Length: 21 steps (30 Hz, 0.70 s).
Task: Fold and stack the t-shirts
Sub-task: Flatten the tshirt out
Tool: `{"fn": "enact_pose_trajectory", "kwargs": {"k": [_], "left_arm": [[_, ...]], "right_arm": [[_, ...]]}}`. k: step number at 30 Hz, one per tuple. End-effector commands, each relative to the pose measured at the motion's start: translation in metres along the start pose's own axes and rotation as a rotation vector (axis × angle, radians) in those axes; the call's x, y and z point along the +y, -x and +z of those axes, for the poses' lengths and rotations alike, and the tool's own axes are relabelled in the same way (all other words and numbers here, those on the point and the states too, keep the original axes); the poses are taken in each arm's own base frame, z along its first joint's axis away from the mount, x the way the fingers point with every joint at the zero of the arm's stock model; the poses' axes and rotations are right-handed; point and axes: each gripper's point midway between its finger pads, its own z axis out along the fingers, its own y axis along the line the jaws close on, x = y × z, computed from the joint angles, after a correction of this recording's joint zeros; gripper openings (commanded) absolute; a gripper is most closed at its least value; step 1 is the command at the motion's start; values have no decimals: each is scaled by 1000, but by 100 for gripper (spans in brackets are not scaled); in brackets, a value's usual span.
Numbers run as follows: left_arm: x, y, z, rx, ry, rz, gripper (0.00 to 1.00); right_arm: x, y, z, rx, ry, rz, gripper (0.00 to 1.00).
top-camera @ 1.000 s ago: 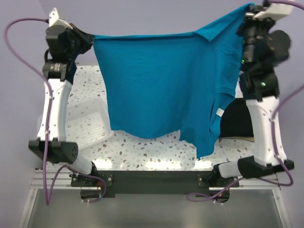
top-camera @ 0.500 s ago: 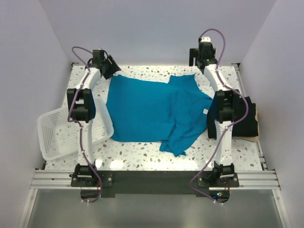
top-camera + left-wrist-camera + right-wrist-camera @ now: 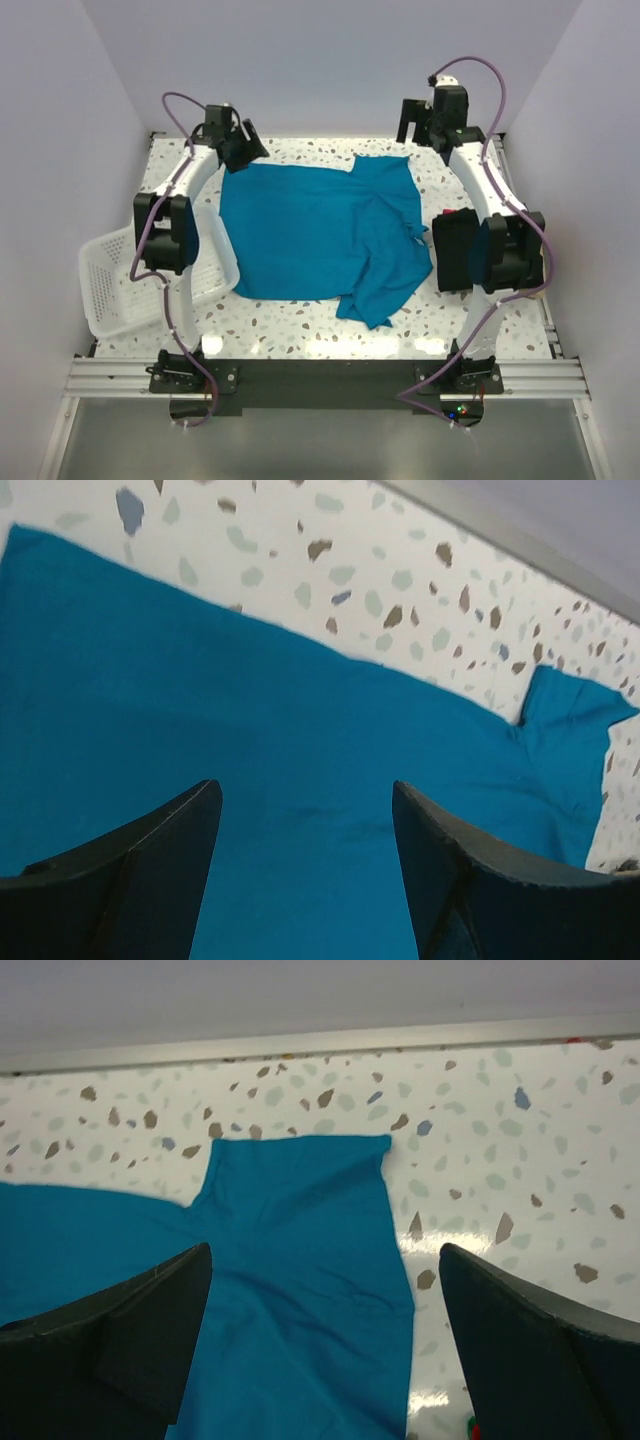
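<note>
While wrist views show shirt [image 3: 250, 760], overhead adds basket [image 3: 108, 292].

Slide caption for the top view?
Teal t-shirt spread on the speckled table, left gripper and right gripper open near its far corners.

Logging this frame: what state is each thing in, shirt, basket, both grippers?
teal t-shirt: spread on the table, right side rumpled, not folded, held by neither gripper.
left gripper: open, over the shirt's far left part.
right gripper: open, over the shirt's far right part.
basket: open side up at the table's left edge.
</note>
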Motion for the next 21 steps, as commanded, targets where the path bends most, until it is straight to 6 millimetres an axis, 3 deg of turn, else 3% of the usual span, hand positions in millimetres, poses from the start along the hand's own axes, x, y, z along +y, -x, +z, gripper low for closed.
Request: {"fn": "enact_pose_trajectory", "kwargs": {"k": [1, 2, 3, 4, 7, 12, 16, 21], "left_arm": [[17, -38, -16, 93, 79, 31, 74], [20, -42, -19, 101, 86, 27, 74], [18, -43, -25, 96, 80, 27, 74], [27, -55, -26, 122, 98, 20, 74], [33, -65, -35, 139, 113, 16, 74], [51, -91, -35, 200, 154, 22, 74], [61, -103, -26, 242, 182, 25, 74], [72, -114, -7, 268, 192, 28, 77]], "right_arm": [[38, -37, -25, 121, 171, 77, 99], [41, -46, -29, 142, 189, 93, 99], [46, -70, -31, 200, 211, 105, 99], [52, -79, -34, 221, 236, 118, 99], [67, -112, -47, 302, 296, 126, 99], [84, -173, -58, 453, 356, 137, 99], [80, -206, -53, 542, 326, 156, 99], [56, -228, -37, 624, 184, 114, 99]]}}
